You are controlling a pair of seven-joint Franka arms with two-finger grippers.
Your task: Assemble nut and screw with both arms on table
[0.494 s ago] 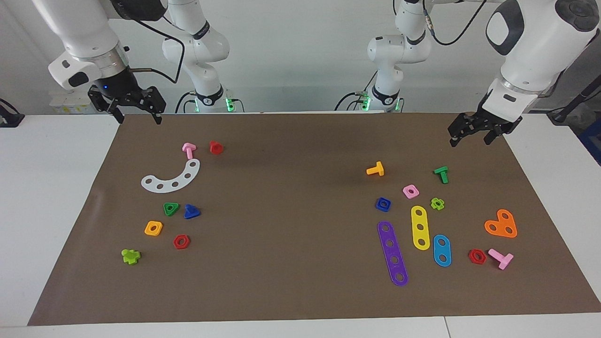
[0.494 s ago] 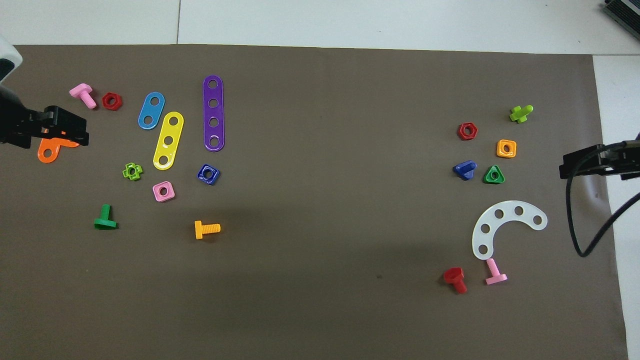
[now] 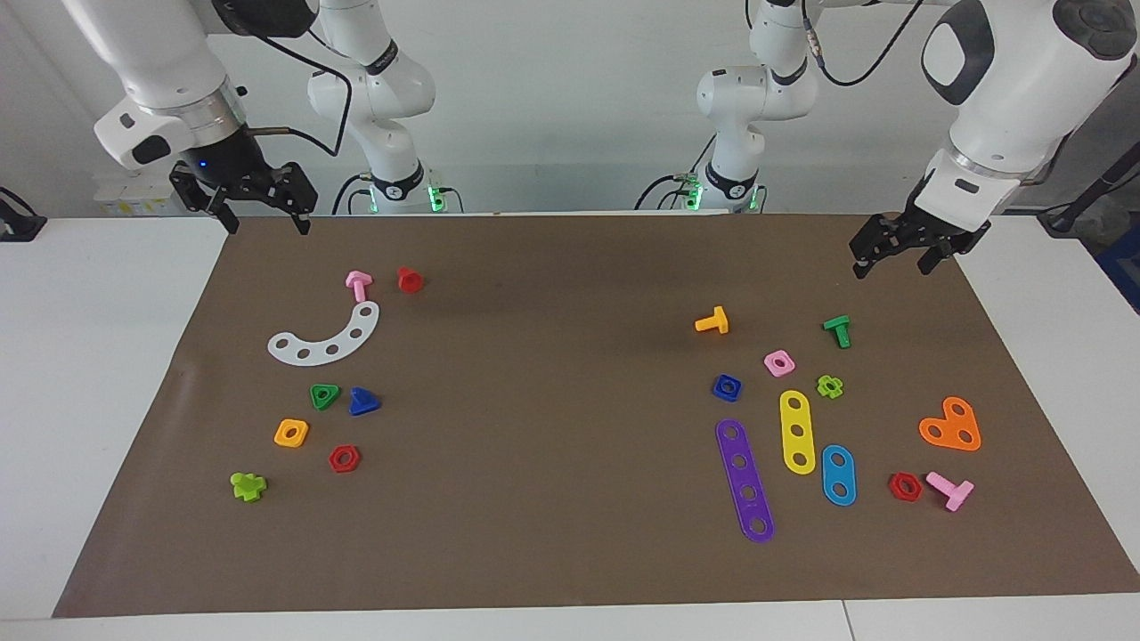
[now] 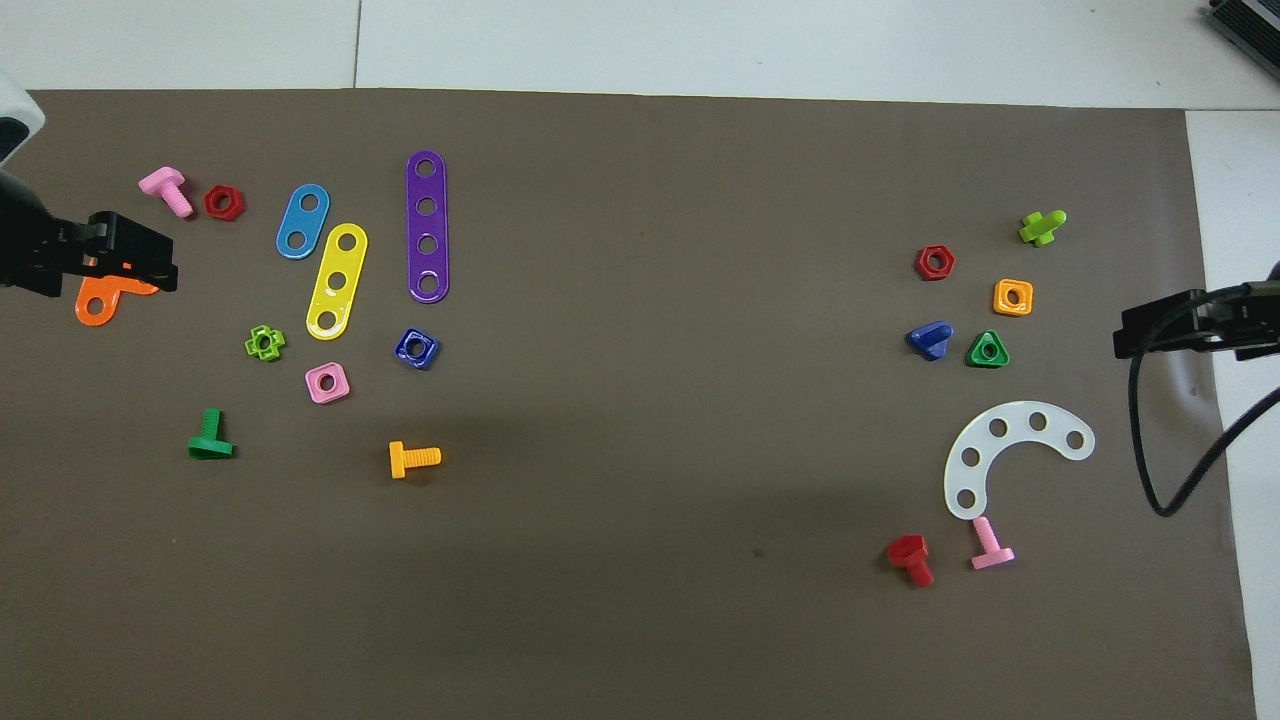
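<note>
Brown matte mat (image 3: 570, 552) over the white table (image 3: 98, 374), strewn with small glossy plastic parts: the dark-blue square nut (image 3: 727, 387), centre hole up, lies flat at the left arm's end just beside the pink square nut (image 3: 779, 362), farther from the left gripper (image 3: 901, 258), which hangs empty with fingers apart over the mat's robot-side edge. The dark-blue screw (image 3: 363, 401), triangular head, stubby shaft pointing roughly away from the left arm's end, lies beside the green triangular nut (image 3: 324, 396) at the right arm's end. It is close to the nut and likeliest the right gripper's (image 3: 261, 214), likewise spread and empty.
</note>
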